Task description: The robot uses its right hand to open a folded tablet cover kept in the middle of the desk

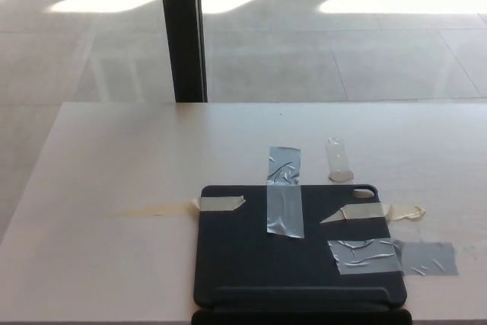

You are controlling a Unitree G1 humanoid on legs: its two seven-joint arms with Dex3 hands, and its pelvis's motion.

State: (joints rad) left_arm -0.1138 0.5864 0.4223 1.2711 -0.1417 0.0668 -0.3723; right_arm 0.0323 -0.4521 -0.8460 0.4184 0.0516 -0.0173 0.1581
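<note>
Neither of our hands shows in the head view, so we cannot tell whether they are released or clenched. The dark tablet cover (300, 245) lies opened flat on the white counter (114, 157) at its near edge, apparently held in place by grey tape strips (284, 192) and beige tape (221, 203).
</note>
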